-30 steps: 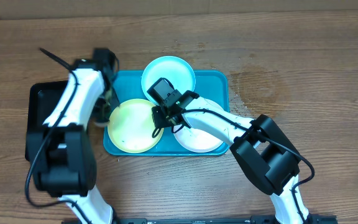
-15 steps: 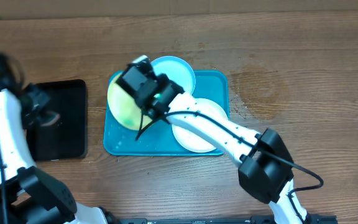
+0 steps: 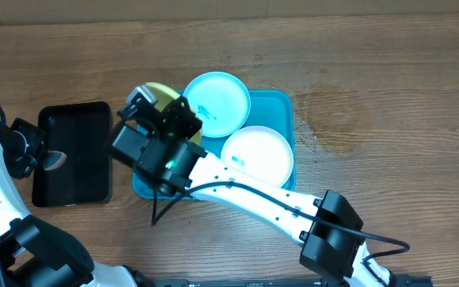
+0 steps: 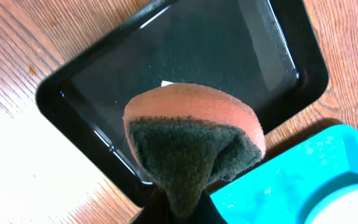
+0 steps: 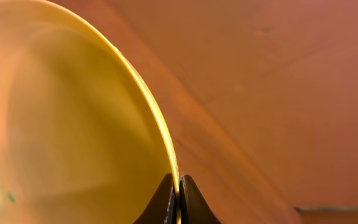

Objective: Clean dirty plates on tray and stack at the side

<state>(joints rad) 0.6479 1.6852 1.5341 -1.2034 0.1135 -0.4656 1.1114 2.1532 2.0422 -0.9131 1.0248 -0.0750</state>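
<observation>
My left gripper (image 4: 178, 210) is pinched shut on a sponge (image 4: 194, 146), which is orange on top with a dark green scouring face bulging toward my wrist camera. The sponge hangs over the black tray (image 3: 74, 127), above the side farthest from the tray (image 3: 281, 108). The black tray lies flat on the table (image 3: 389, 88) just left of the tray. At their nearest corners a narrow strip of wood shows between them.

My right gripper (image 5: 179, 190) reaches across the tray to its far-left corner. Its fingers are closed tight on the rim of the yellow-green plate (image 5: 73, 124). In my wrist view the plate stands tilted, its rim curving up and away from my fingertips with bare wood behind it. A tiny teal speck sits low on its inner face. From overhead only a yellow crescent shows past my wrist, over that far-left corner. I cannot tell whether the plate touches the tray.

Right of it, the mint plate (image 3: 216, 104) lies flat on the tray's far side, its far edge hanging over the rim. A teal smear marks its left half. The white plate (image 3: 257, 155) lies flat in the tray's near-right part and reaches the right rim. It has a small teal fleck near its left edge. It sits just beside the mint plate, and I cannot tell if they touch.
</observation>
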